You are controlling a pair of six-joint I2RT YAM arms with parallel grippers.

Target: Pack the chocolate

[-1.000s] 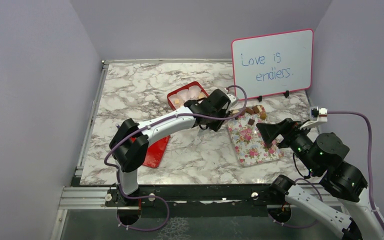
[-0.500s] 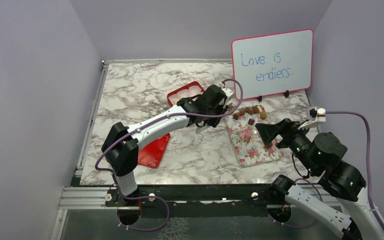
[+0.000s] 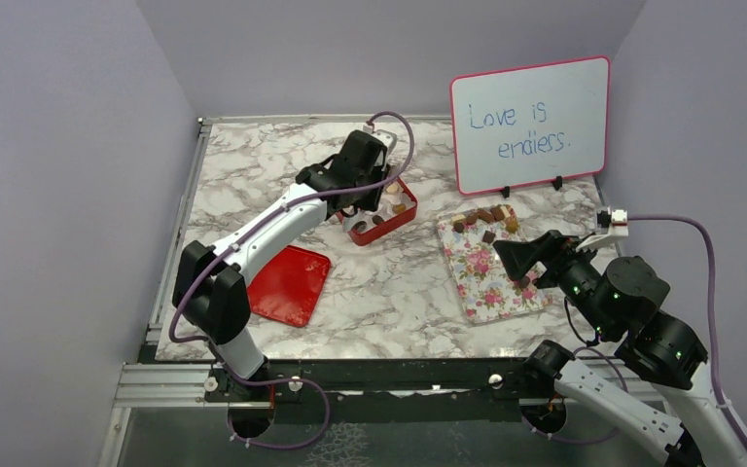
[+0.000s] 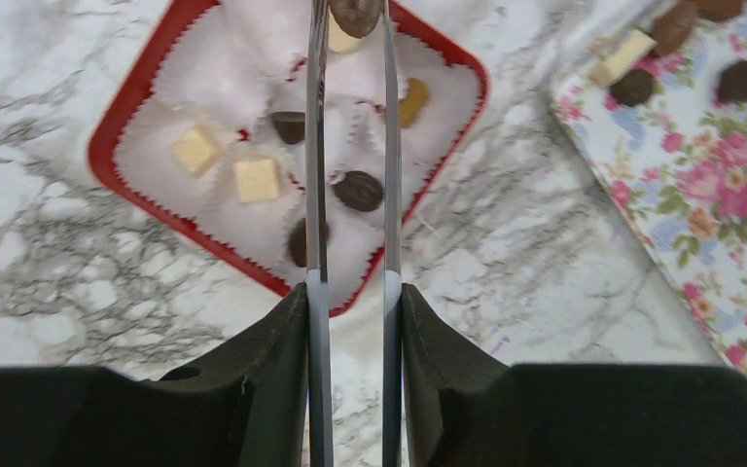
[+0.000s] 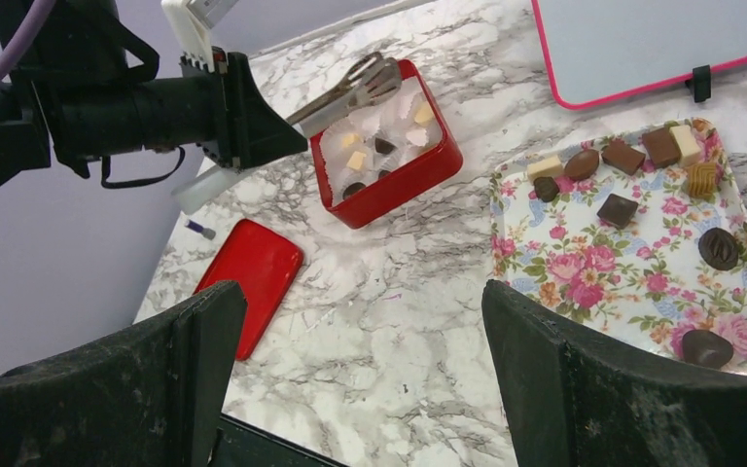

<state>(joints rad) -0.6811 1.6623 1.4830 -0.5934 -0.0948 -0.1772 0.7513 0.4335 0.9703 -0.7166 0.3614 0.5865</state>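
Marble tabletop (image 3: 253, 165): the left gripper (image 5: 384, 76) pinches 1 brown chocolate piece (image 4: 355, 12) above the red box (image 5: 399, 190), already partly filled. More chocolate (image 5: 622, 209) lies on the floral tray (image 5: 584, 263); the right gripper (image 3: 514, 261) hangs agape nearby.

Probably a lab test booth: plain lilac walls (image 3: 58, 195), marble-print table (image 3: 253, 175).

The left arm (image 3: 280, 216) and right arm (image 3: 608, 397) are white tubular links between chunky black joints, each trailing a purple cable (image 3: 715, 282). The left end effector (image 4: 350, 24) has thin silvery metal fingers (image 4: 317, 195); the right end effector (image 5: 358, 292) has broad, rough black fingers (image 5: 603, 379). Small green lights (image 3: 581, 289) dot the right arm.
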